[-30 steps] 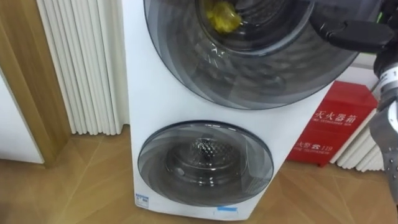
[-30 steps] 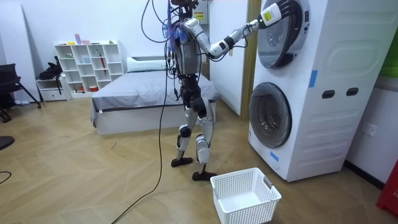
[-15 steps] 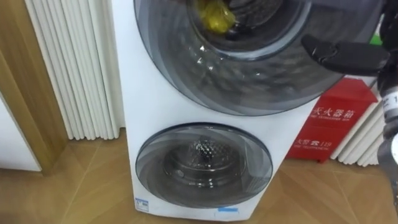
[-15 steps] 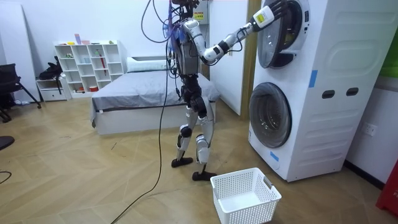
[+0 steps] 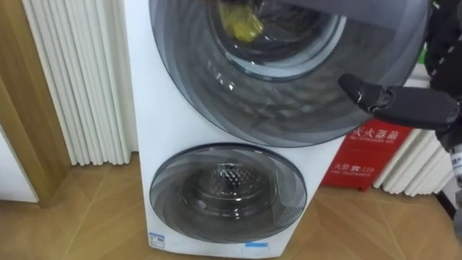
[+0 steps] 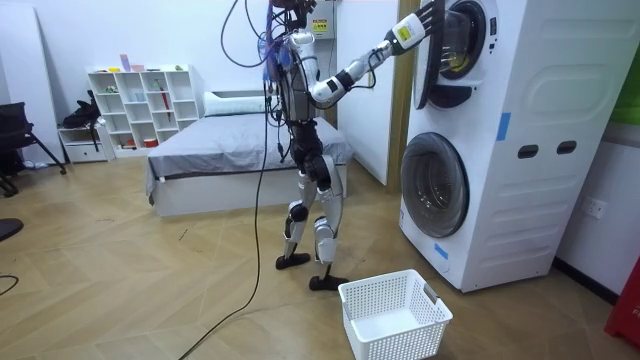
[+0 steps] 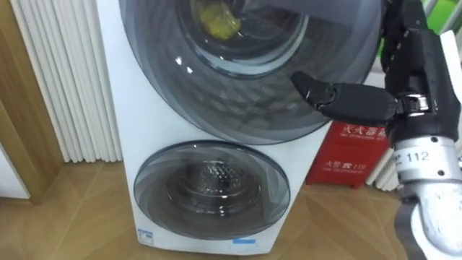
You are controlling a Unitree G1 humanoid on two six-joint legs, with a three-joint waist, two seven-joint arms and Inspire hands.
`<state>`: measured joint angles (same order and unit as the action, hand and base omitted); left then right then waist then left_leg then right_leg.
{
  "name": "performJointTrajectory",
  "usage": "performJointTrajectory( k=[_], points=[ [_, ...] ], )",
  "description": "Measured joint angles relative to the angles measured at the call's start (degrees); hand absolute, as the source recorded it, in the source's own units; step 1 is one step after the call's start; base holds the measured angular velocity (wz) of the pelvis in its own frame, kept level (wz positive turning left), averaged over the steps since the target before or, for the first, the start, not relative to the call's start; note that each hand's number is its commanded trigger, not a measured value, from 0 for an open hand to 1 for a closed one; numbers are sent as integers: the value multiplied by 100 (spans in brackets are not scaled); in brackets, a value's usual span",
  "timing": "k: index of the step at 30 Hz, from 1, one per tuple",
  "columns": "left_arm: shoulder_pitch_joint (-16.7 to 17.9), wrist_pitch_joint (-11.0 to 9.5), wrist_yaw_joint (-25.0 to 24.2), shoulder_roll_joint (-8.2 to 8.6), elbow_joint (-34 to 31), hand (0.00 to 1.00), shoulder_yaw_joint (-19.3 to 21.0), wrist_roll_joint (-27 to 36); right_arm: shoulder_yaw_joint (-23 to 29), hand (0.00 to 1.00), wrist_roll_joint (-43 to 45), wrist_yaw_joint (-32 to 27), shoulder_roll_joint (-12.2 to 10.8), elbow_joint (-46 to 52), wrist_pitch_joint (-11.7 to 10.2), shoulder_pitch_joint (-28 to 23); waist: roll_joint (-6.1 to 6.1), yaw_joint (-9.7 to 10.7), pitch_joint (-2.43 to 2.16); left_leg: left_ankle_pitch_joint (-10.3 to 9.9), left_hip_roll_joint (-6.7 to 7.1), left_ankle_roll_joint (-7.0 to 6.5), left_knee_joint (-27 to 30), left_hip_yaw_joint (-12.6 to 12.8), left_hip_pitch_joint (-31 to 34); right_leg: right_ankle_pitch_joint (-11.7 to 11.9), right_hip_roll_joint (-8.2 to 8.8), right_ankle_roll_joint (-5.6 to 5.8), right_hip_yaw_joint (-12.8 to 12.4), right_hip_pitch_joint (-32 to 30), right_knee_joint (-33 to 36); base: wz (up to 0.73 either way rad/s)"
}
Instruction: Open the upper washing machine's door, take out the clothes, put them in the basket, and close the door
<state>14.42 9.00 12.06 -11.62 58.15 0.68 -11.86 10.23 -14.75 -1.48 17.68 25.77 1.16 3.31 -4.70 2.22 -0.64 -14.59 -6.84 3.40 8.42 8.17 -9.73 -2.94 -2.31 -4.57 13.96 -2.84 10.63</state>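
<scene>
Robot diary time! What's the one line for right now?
right hand: at edge of upper door | upper door: partly open | yellow cloth: inside upper drum | basket: on floor near robot

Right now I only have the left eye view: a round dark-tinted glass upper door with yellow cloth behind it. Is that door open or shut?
Observer: Partly open. In the room view the round dark-tinted glass upper door stands swung out from the white stacked washing machine, with the right hand at its rim.
Operator: Any basket around?
Observer: Yes, a white perforated plastic basket sits on the wooden floor near the robot's feet, apart from the machine.
Operator: What's behind the robot?
Observer: A grey-covered bed.
</scene>
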Motion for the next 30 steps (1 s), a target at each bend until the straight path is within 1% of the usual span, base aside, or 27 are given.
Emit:
performJointTrajectory(
  k=[2, 3, 5, 7, 8, 11, 14, 15, 16, 19, 20, 21, 22, 26, 27, 28, 29, 30],
  points=[
    [-19, -62, 0, -3, 31, 0, -47, 3, -12, 0, -64, 105, -37, -2, -80, -4, 33, 11, 4, -4, -10, 9, 2, 38, -5, 7, -46, -6, -48, -10, -4, -11],
    [-30, -77, 0, -16, 46, 0, -118, 2, -36, 0, -80, 188, -71, -11, -131, -3, 57, 9, 6, -13, -22, 23, 5, 85, -27, 7, -75, -7, -118, -11, -5, -19],
    [-29, -93, -1, -21, 72, 0, -165, 3, -89, 0, -124, 292, -119, -16, -210, -2, 92, 9, 13, -24, -41, 39, 4, 148, -56, 10, -73, -16, -138, -11, -2, -17],
    [-96, -160, -9, -29, 276, 0, -228, 6, -177, 0, -309, 305, -210, -16, -313, -1, 113, 14, 21, -23, -54, 48, 4, 188, -68, 9, -77, -30, -146, -15, 2, -9],
    [-105, -174, -13, -30, 292, 0, -240, 4, -183, 0, -361, 306, -220, -12, -319, -1, 117, 22, 22, -21, -54, 51, 5, 186, -67, 10, -78, -32, -144, -15, 1, 0],
    [-158, -300, -13, -30, 378, 0, -263, -2, -186, 0, -676, 359, -351, 1, -360, 0, 119, 35, 20, -19, -52, 55, 10, 184, -46, -6, -77, -7, -151, -36, 6, 0],
    [-143, -319, -13, -33, 377, 0, -258, -4, -197, 0, -822, 366, -354, 37, -360, 1, 115, 29, 11, -17, -51, 58, 24, 191, -11, -6, -80, -7, -168, -77, 23, -3],
    [-145, -324, -25, -30, 380, 0, -259, -7, -204, 0, -819, 366, -356, 94, -358, 2, 103, -9, -5, -12, -48, 65, 24, 218, 11, 9, -84, -32, -197, -127, 50, -16],
    [-151, -332, -50, -23, 380, 0, -259, -7, -213, 0, -819, 366, -357, 151, -348, 2, 118, -54, -7, -11, -48, 67, 25, 241, 12, 38, -95, -79, -229, -147, 61, -16],
    [-166, -356, -160, -23, 379, 0, -259, -10, -239, 0, -827, 367, -357, 173, -346, 3, 166, -100, -22, -5, -44, 73, 31, 241, 6, 35, -91, -82, -248, -169, 114, -3],
    [-169, -362, -167, -23, 379, 0, -259, -10, -249, 0, -832, 367, -357, 174, -346, 6, 169, -105, -22, -2, -43, 76, 31, 241, 6, 31, -91, -80, -249, -170, 114, 0],
    [-173, -366, -184, -26, 379, 0, -259, -9, -283, 0, -855, 367, -359, 182, -346, 11, 170, -107, -21, 2, -43, 82, 31, 241, 7, -1, -93, -46, -252, -170, 114, 0],
    [-180, -371, -223, -26, 379, 0, -261, -9, -324, 0, -890, 367, -361, 201, -346, 11, 169, -107, -21, 4, -44, 86, 31, 241, 7, -8, -95, -38, -255, -172, 117, 0],
    [-182, -412, -259, -26, 378, 0, -264, -9, -445, 0, -994, 368, -362, 222, -353, 12, 156, -106, -18, 6, -43, 90, 31, 239, 7, -25, -91, -60, -265, -212, 180, -3],
    [-182, -412, -259, -29, 376, 0, -266, -10, -457, 0, -994, 404, -394, 223, -354, 12, 145, -105, -16, 8, -44, 87, 33, 239, 3, -37, -88, -69, -264, -222, 208, 0],
    [-168, -414, -259, -37, 376, 0, -267, -10, -478, 0, -1003, 425, -445, 223, -358, 13, 95, -108, 12, 12, -45, 80, 33, 221, 4, -42, -87, -78, -258, -223, 220, 0],
    [-166, -418, -259, -44, 376, 0, -267, -10, -493, 0, -1013, 425, -470, 223, -361, 13, 110, -109, 4, 13, -44, 79, 34, 208, 4, -45, -89, -83, -256, -224, 223, 0],
    [-156, -422, -259, -63, 375, 0, -266, -10, -529, 0, -1040, 428, -525, 223, -365, 15, 79, -109, 10, 14, -43, 77, 35, 187, 5, -53, -91, -95, -254, -231, 235, 0]
  ],
)
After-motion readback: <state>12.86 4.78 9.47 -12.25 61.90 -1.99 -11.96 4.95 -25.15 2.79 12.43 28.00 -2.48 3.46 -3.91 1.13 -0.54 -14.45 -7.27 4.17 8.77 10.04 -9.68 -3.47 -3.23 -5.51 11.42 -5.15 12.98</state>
